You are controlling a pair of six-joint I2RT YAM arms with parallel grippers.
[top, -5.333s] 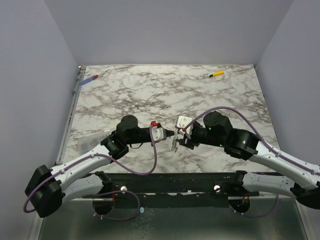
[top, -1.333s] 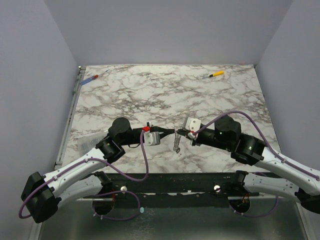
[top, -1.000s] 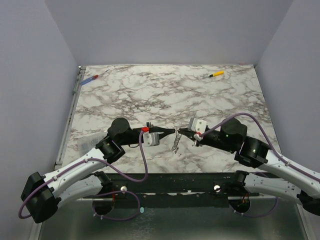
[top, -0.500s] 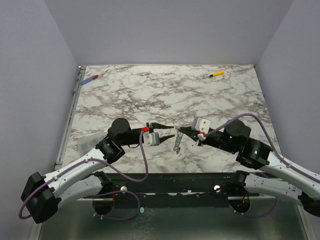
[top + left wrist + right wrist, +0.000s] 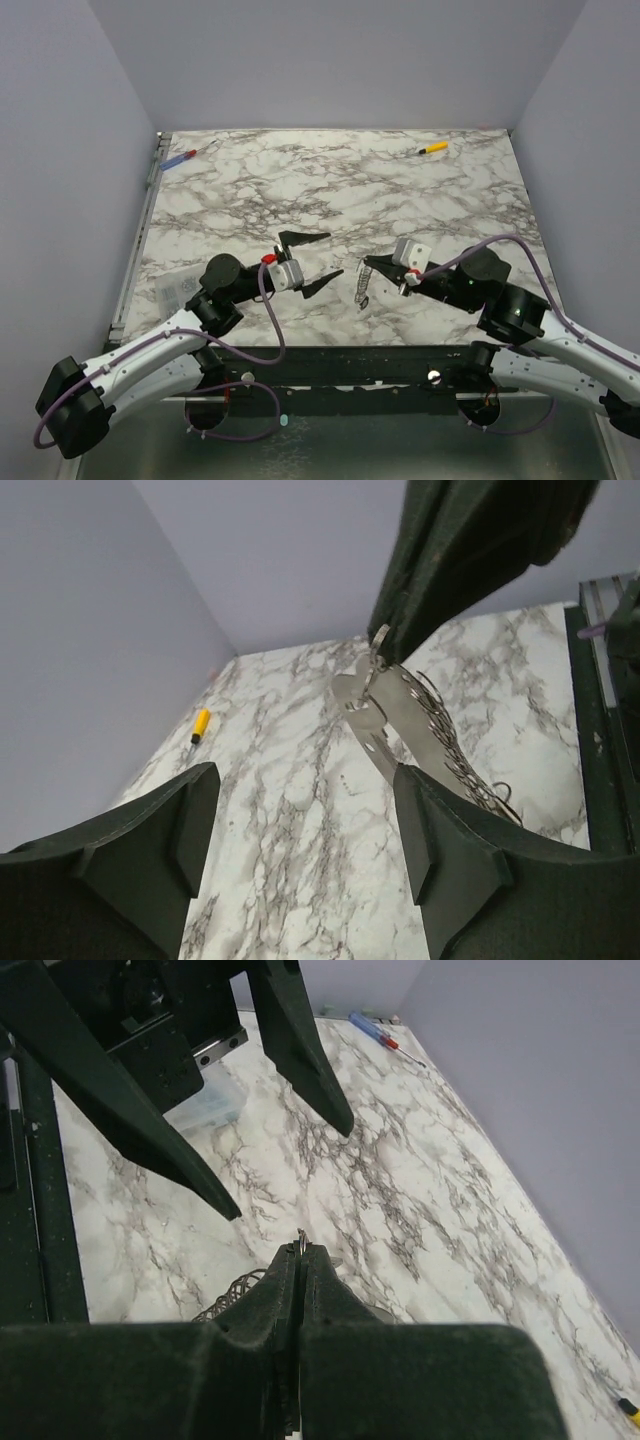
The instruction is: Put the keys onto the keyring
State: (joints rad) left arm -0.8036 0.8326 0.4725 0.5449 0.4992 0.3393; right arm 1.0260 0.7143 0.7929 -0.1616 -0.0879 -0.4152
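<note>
Keys [image 5: 400, 720] hang as a pale, flat bunch in the lower middle of the top view, dangling from the right gripper [image 5: 368, 263]. Its fingers are clenched on the keyring [image 5: 378, 638], the thin glinting loop at the top of the bunch. Whether the lowest key brushes the counter [image 5: 250, 200] cannot be told.

The bunch looks light, hard and slick, and it likely swings and fans apart at any nudge. A loose key is best pinched across its broad faces close to the hole. The ring, probably springy wire, needs a firm pinch across its edge so it cannot twist out.

Just left of the bunch and apart from it, the left gripper [image 5: 335, 254] has its fingers spread wide and empty. Far back, a blue-and-red screwdriver [image 5: 180, 158] lies at the upper left and a yellow-handled tool [image 5: 433, 148] at the upper right.
</note>
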